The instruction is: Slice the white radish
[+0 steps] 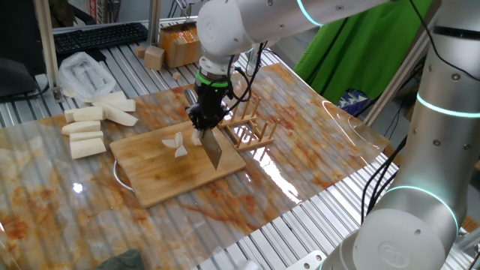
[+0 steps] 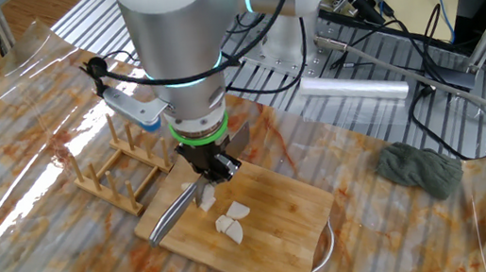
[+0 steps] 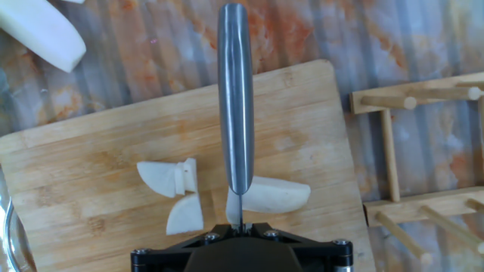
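My gripper (image 1: pixel 205 120) is shut on a steel knife (image 3: pixel 236 106) and holds it blade-down over the bamboo cutting board (image 1: pixel 150 176). The white radish lies on the board as a stubby chunk (image 3: pixel 272 196) under the blade, with thin cut slices (image 3: pixel 174 189) just left of it. In one fixed view the slices (image 1: pixel 177 145) lie left of the blade (image 1: pixel 213 148). In the other fixed view the gripper (image 2: pixel 213 171) holds the knife (image 2: pixel 170 213) with slices (image 2: pixel 231 223) to its right. The blade edge is hidden behind its spine in the hand view.
A wooden peg rack (image 1: pixel 251 129) stands right beside the board. Longer radish sticks (image 1: pixel 90 127) and a plastic bag (image 1: pixel 84 73) lie at the far left. A dark cloth (image 2: pixel 419 168) lies on the table. A metal ring (image 1: pixel 120 178) shows under the board.
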`<act>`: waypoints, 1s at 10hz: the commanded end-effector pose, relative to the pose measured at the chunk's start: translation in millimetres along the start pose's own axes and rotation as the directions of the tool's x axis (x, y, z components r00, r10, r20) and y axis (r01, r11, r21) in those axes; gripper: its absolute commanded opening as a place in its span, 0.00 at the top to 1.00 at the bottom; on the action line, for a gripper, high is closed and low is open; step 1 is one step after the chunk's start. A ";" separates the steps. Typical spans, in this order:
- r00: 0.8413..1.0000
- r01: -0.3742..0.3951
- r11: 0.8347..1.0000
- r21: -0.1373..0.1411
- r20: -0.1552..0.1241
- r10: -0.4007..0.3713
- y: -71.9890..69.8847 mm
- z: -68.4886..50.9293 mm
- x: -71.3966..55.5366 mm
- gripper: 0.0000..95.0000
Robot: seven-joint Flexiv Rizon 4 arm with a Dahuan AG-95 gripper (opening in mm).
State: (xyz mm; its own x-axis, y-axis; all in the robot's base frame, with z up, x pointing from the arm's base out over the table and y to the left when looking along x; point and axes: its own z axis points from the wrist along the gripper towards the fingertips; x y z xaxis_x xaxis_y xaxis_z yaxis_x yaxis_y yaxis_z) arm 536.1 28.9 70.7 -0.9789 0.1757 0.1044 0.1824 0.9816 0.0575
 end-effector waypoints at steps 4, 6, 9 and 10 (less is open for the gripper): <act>1.000 -0.006 1.000 -0.005 0.022 0.006 4.6 29.6 -9.3 1.00; 1.000 -0.008 1.000 -0.010 0.030 0.008 5.2 35.5 -10.0 1.00; 1.000 -0.008 1.000 -0.010 0.011 0.008 4.0 19.6 -6.6 1.00; 1.000 -0.008 1.000 -0.008 0.014 0.008 4.5 23.5 -7.6 1.00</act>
State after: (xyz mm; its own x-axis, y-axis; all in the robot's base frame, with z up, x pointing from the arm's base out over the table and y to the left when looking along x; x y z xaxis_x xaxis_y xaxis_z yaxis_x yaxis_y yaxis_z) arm 537.0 35.0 48.6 -0.9777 0.1838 0.1016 0.1911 0.9792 0.0681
